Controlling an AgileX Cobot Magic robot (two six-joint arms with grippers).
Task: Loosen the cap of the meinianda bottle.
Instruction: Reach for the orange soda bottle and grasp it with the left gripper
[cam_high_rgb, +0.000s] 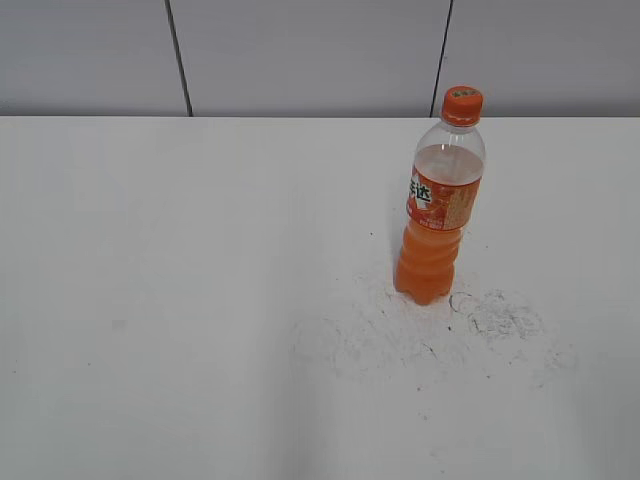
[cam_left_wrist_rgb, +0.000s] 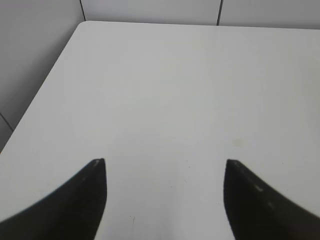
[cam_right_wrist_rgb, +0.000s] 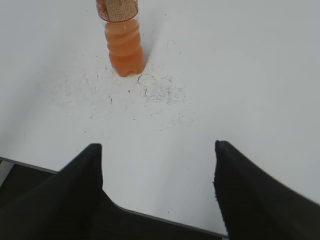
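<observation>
The meinianda bottle (cam_high_rgb: 438, 215) stands upright on the white table, right of the middle, with orange drink and an orange label. Its orange cap (cam_high_rgb: 462, 104) sits on the neck. In the right wrist view only the bottle's lower body (cam_right_wrist_rgb: 122, 42) shows at the top left; the cap is cut off there. My right gripper (cam_right_wrist_rgb: 157, 146) is open and empty, above the table's front edge, well short of the bottle. My left gripper (cam_left_wrist_rgb: 165, 161) is open and empty over bare table; the bottle is out of its view. Neither gripper shows in the exterior view.
Dark scuff marks (cam_high_rgb: 490, 315) cover the white table (cam_high_rgb: 200, 300) around the bottle's base and also show in the right wrist view (cam_right_wrist_rgb: 160, 92). A grey panelled wall (cam_high_rgb: 300, 50) runs behind the table. The table's front edge (cam_right_wrist_rgb: 165, 220) lies under the right gripper.
</observation>
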